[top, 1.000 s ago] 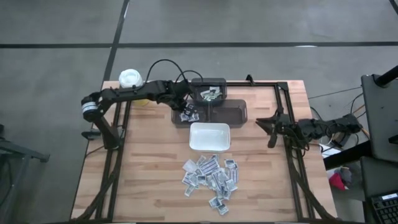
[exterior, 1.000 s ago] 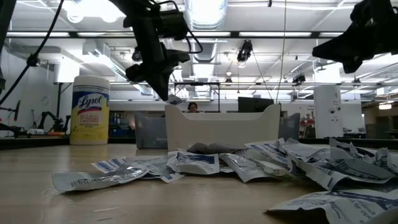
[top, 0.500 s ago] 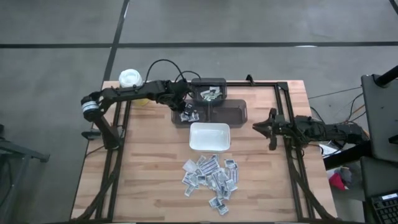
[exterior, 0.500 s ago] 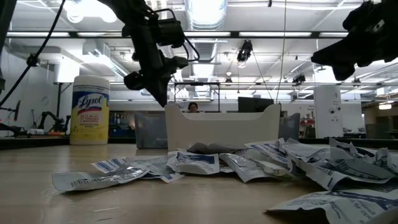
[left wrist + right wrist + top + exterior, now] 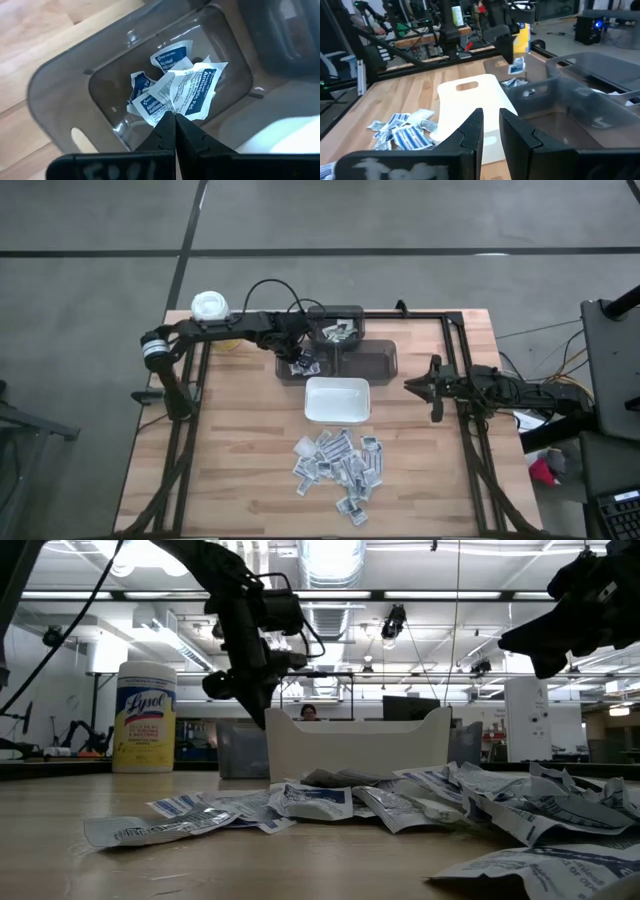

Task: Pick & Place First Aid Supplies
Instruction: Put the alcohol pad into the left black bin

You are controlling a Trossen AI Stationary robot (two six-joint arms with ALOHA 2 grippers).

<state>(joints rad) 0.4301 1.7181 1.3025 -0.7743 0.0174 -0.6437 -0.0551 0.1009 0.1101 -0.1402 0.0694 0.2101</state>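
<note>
My left gripper (image 5: pixel 300 358) is shut on a white first aid packet (image 5: pixel 194 91) over the left end of a long dark grey bin (image 5: pixel 385 365). Several packets (image 5: pixel 147 102) lie on that bin's floor. A loose pile of packets (image 5: pixel 340 462) lies on the wood near the front, just in front of the white dish (image 5: pixel 337 400). My right gripper (image 5: pixel 410 385) hovers right of the dish, pointing toward the table's left; in its wrist view its fingers (image 5: pixel 490 122) stand a little apart with nothing between them. My left gripper pinches the packet's near edge (image 5: pixel 175 107) between its two fingertips. The fingers come steeply from above. The packet (image 5: pixel 516 66) hangs below them, lifted clear over the bin's left end.
A second grey bin (image 5: pixel 355 310) holding packets stands behind the long one. A yellow canister with a white lid (image 5: pixel 210 305) stands at the far left corner. A black frame (image 5: pixel 462 370) runs around the table. Bare wood lies left of the pile.
My left gripper has sunk toward the long bin with the packet still pinched. My right arm has swung round toward the table's near edge, so that its gripper has shifted a little toward the table's left edge.
</note>
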